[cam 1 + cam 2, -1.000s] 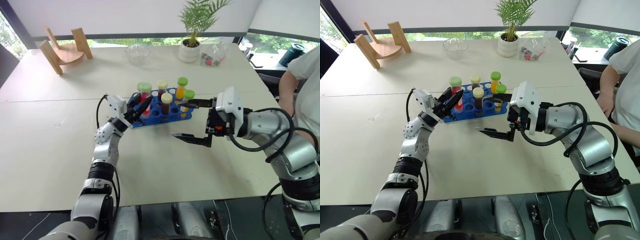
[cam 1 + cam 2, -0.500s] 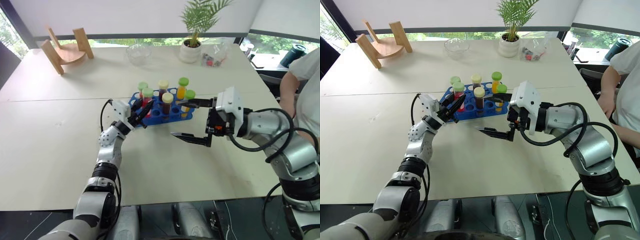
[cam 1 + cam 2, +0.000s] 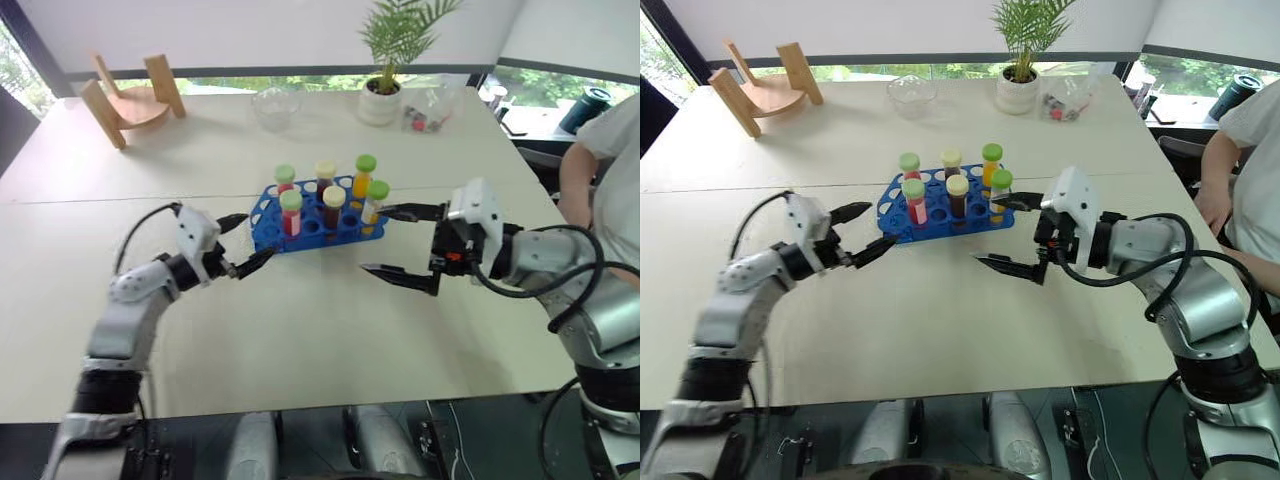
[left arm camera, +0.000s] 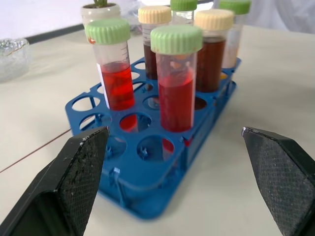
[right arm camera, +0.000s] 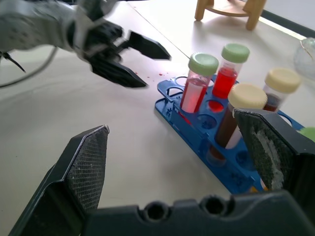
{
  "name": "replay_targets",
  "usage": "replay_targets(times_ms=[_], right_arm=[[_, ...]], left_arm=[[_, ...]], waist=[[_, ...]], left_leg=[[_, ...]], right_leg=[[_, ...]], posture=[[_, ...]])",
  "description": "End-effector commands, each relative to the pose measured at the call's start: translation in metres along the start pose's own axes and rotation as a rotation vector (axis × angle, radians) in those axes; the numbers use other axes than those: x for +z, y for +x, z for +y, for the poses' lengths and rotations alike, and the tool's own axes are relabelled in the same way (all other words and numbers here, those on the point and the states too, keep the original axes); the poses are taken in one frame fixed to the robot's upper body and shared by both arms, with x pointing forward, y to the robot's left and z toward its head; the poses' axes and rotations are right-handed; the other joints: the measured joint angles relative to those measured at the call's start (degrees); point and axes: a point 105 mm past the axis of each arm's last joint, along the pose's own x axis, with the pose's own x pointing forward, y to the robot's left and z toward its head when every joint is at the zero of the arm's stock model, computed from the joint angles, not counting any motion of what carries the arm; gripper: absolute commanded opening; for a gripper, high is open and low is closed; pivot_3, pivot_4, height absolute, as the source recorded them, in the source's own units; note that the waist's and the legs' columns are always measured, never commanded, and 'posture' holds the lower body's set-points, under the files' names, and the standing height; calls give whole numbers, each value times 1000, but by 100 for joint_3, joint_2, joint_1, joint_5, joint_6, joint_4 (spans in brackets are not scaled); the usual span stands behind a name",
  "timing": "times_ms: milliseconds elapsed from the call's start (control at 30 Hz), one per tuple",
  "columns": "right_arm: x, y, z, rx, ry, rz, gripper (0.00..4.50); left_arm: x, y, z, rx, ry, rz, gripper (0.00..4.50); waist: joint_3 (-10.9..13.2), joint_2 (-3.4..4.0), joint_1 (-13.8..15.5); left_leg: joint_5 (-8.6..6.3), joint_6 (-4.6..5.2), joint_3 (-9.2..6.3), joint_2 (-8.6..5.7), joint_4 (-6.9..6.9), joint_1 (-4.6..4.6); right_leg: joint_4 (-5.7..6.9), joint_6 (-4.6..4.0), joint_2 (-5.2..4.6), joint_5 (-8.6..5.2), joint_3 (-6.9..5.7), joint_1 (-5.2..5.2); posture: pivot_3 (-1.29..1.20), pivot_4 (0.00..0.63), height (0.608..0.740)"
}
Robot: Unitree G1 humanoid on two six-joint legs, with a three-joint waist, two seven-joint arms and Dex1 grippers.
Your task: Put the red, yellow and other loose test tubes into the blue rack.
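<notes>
The blue rack [image 3: 268, 232] stands mid-table with several capped tubes upright in it. Two red tubes with pale green caps [image 3: 291, 211] [image 3: 285, 180] fill its left end, and two dark brown tubes with cream caps [image 3: 333, 204] stand in the middle. A yellow tube [image 3: 377, 199] and an orange one [image 3: 363, 175], both green-capped, are at its right end. My left gripper [image 3: 247, 242] is open and empty just left of the rack, pointing at the nearer red tube [image 4: 175, 93]. To the rack's right my right gripper [image 3: 375, 240] hangs open, holding nothing.
A wooden stand [image 3: 130, 95] sits at the far left corner. A glass bowl [image 3: 275, 105], a potted plant [image 3: 383, 90] and a clear bag [image 3: 430, 110] line the far edge. A person [image 3: 605, 160] sits at the table's right side.
My left gripper lowered the red tube into the rack's left end, opened, let it go and drew back to the left. The right gripper drifted slightly right, still open.
</notes>
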Motion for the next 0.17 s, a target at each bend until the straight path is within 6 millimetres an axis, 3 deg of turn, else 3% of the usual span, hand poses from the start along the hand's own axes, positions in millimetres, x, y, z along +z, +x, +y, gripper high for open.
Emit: replay_targets(times_ms=[33, 167], right_arm=[[-3, -15, -12, -56, 9, 21, 4500], [-15, -20, -18, -76, 24, 63, 4500]], left_arm=[[27, -23, -10, -56, -9, 11, 4434], [33, -40, -17, -81, -33, 72, 4434]], waist=[[1, -1, -7], [2, 0, -13]], left_leg=[[0, 0, 0, 0, 0, -1], [0, 0, 2, 2, 0, 2]], right_leg=[[-2, -1, 1, -1, 0, 0], [-5, -17, 2, -10, 1, 0]], posture=[[0, 150, 740], [0, 150, 740]])
